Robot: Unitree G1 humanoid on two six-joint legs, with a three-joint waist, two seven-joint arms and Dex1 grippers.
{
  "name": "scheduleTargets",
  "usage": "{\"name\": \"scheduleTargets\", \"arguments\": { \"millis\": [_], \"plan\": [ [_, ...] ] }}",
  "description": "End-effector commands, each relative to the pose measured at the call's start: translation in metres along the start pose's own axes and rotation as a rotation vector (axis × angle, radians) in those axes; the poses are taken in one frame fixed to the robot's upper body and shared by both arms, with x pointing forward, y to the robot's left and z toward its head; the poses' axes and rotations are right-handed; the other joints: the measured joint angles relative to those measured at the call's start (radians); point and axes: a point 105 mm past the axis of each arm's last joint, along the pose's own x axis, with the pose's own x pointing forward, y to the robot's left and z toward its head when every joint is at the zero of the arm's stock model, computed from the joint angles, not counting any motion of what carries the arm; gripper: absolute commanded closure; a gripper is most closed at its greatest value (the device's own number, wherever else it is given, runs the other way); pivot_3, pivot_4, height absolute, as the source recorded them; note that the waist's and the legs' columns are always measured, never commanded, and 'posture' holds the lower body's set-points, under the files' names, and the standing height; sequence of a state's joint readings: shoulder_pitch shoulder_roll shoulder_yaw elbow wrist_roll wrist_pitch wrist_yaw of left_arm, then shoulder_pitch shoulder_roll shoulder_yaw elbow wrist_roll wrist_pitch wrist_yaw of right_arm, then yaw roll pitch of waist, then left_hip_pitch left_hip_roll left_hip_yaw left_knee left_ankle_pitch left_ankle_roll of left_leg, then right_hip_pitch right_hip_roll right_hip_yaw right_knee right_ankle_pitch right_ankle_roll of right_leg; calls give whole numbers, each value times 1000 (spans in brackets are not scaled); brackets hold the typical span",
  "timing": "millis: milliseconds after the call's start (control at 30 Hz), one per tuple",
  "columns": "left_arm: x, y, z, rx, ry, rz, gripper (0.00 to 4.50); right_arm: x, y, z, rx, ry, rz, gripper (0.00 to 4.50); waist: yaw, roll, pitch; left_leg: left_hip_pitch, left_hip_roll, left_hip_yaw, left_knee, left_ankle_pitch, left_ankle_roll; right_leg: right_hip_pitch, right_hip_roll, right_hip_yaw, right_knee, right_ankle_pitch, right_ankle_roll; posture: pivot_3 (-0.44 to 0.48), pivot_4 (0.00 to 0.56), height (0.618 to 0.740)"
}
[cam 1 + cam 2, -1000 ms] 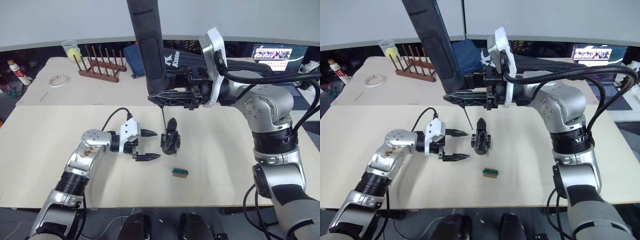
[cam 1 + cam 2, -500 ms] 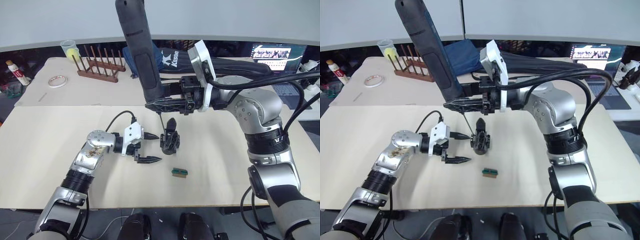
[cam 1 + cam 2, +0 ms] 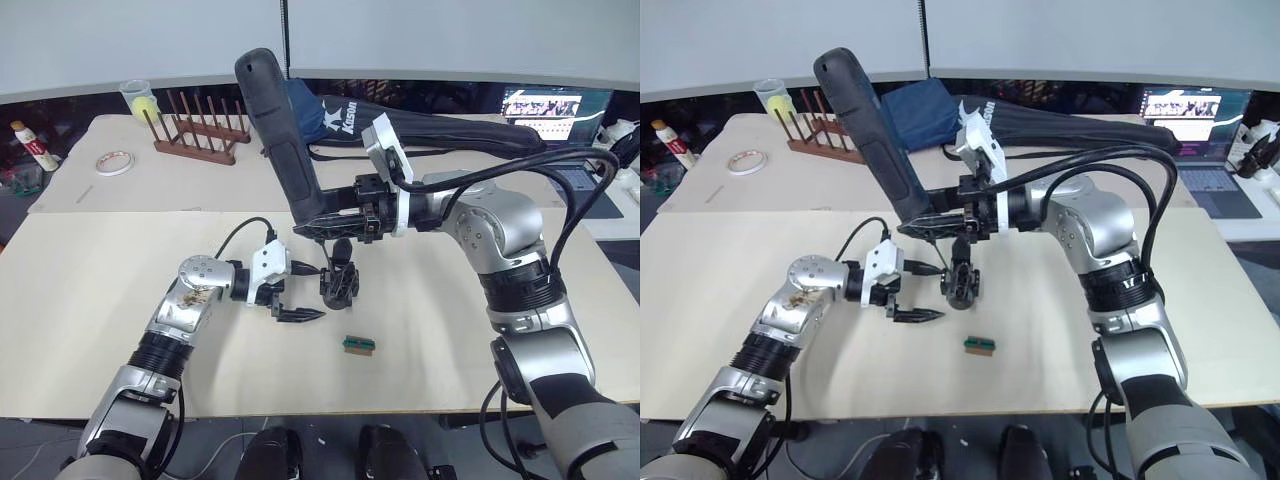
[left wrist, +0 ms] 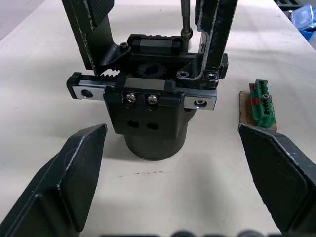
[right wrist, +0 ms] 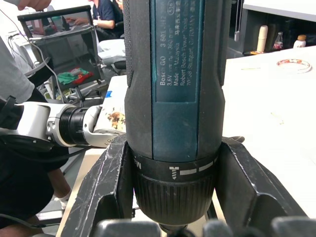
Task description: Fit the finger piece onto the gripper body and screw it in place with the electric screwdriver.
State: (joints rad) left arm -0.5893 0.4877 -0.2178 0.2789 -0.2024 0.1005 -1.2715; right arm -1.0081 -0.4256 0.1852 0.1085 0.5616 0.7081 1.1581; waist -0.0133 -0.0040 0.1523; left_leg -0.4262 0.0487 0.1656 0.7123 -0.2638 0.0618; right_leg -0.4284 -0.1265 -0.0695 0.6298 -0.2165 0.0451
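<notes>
Our right gripper [image 3: 335, 222] clamps the black, blue-labelled electric screwdriver [image 3: 280, 140], tilted bit-down toward the upright gripper body [image 3: 339, 282]; our left gripper [image 3: 297, 293] gapes beside it.

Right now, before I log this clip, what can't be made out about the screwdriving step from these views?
- Bit tip on a screw or not: in the head views the electric screwdriver and right gripper crowd the gripper body; in the left wrist view the body hides the bit's tip.
- Finger piece fully seated or not: too small in the head views.
- Left gripper: open, not touching the body.
</notes>
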Motion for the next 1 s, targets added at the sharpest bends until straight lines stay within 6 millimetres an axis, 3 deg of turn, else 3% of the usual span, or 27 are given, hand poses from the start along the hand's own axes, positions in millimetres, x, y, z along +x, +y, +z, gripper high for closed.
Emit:
{"name": "scheduleTargets", "arguments": {
  "millis": [33, 1000],
  "plan": [
    [1, 2, 11, 49, -21, -7, 0, -1, 5, 18, -85, -44, 23, 2601, 0, 0, 0, 0, 0, 0, 0, 0, 0, 0, 0, 0, 0, 0, 0, 0, 150, 740],
    [1, 3, 12, 50, -29, 4, 0, 2, 3, 15, -92, -32, 28, 2601, 0, 0, 0, 0, 0, 0, 0, 0, 0, 0, 0, 0, 0, 0, 0, 0, 150, 740]
  ]
}}
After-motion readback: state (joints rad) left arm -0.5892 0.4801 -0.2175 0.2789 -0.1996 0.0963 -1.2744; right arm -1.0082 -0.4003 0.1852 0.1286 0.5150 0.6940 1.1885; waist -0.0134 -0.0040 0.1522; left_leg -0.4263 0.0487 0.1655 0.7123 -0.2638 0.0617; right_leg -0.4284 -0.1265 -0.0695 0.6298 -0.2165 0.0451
